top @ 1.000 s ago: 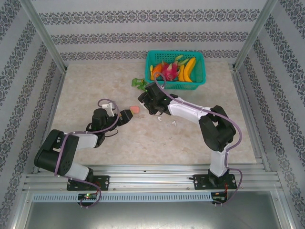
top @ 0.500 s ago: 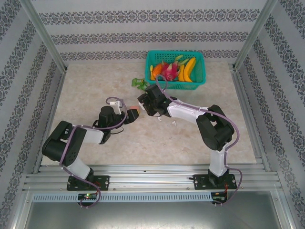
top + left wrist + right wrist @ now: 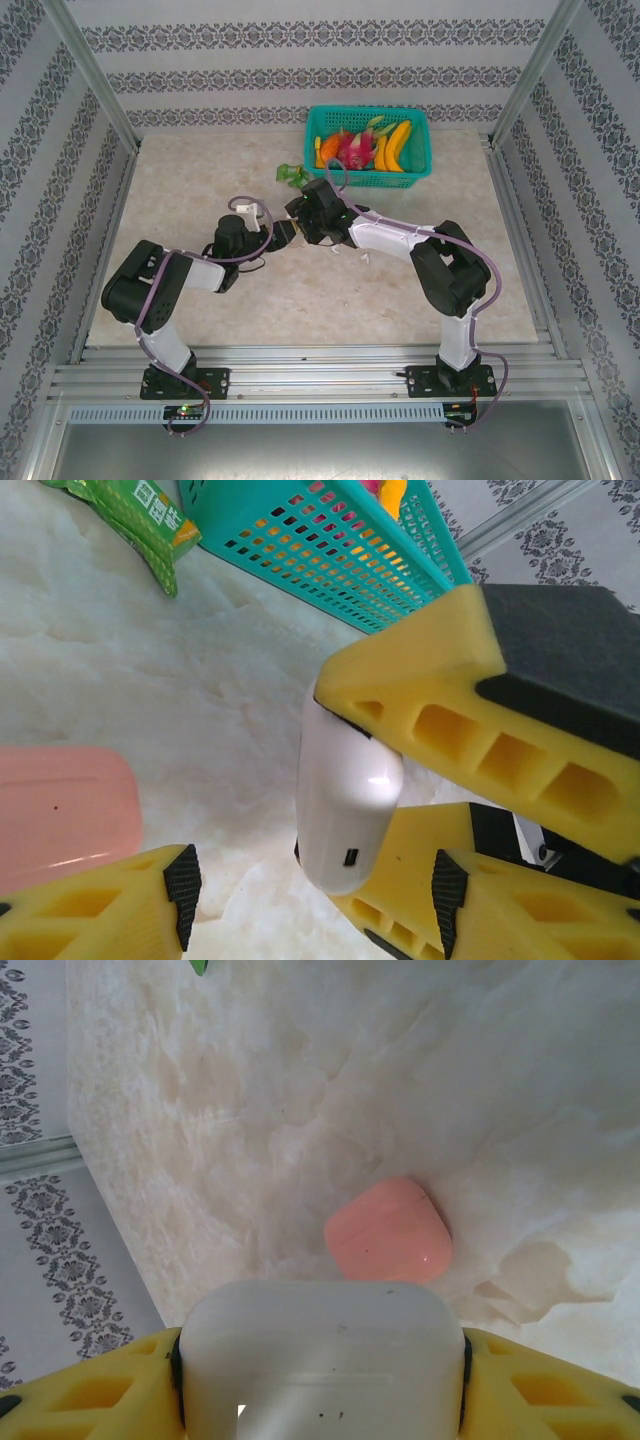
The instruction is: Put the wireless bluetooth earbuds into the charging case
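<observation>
My right gripper [image 3: 320,1385] is shut on a white charging case [image 3: 322,1360], gripping it by its two sides. In the left wrist view that white case [image 3: 345,800] hangs between the right gripper's yellow fingers [image 3: 430,680], just above the table. My left gripper [image 3: 315,890] is open, its fingertips either side of the case's lower end and apart from it. A salmon-pink case [image 3: 390,1232] lies closed on the table, by my left finger [image 3: 150,900]. From above, the left gripper [image 3: 283,234] and right gripper [image 3: 301,214] meet nose to nose. Two tiny white earbuds [image 3: 366,259] lie loose beside the right arm.
A teal basket [image 3: 420,172] of fruit stands at the back, its perforated wall [image 3: 330,560] close behind the grippers. A green packet [image 3: 291,176] lies in front of it. Patterned walls and metal posts enclose the marble table.
My left arm has swung right and forward up to the right gripper, and its jaws have narrowed. The pink case is now covered by it from above. The right arm has barely moved.
</observation>
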`<state>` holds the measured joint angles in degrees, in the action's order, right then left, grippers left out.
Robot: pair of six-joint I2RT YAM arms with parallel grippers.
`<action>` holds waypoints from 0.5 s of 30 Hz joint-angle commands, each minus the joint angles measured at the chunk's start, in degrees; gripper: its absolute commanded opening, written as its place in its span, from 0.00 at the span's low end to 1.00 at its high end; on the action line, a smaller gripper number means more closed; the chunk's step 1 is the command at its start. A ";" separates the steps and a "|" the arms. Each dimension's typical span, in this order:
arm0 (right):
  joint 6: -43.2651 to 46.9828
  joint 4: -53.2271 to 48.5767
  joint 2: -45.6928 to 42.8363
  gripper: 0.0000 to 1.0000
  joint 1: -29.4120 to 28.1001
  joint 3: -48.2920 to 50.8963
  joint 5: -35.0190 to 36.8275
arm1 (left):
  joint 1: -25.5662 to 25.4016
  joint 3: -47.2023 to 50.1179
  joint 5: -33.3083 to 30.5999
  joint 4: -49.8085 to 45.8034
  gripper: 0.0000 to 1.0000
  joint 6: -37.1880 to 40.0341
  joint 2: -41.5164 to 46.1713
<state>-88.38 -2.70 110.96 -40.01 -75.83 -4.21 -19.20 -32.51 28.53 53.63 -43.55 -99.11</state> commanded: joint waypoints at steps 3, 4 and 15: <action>-0.74 1.85 -0.56 0.47 -0.68 0.49 -0.85 | -0.95 -1.93 -0.93 5.29 0.61 -0.19 -2.53; -0.91 2.06 -0.65 0.47 -0.71 0.58 -0.97 | -0.97 -2.10 -1.09 5.50 0.61 -0.26 -2.81; -2.02 3.74 -0.94 0.46 -1.25 1.64 -1.33 | -1.01 -3.43 -2.00 6.71 0.54 -0.92 -4.72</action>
<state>-89.54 -0.23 110.96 -40.40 -75.16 -5.08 -19.55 -34.65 27.11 56.38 -43.99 -102.69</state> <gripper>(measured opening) 0.586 0.541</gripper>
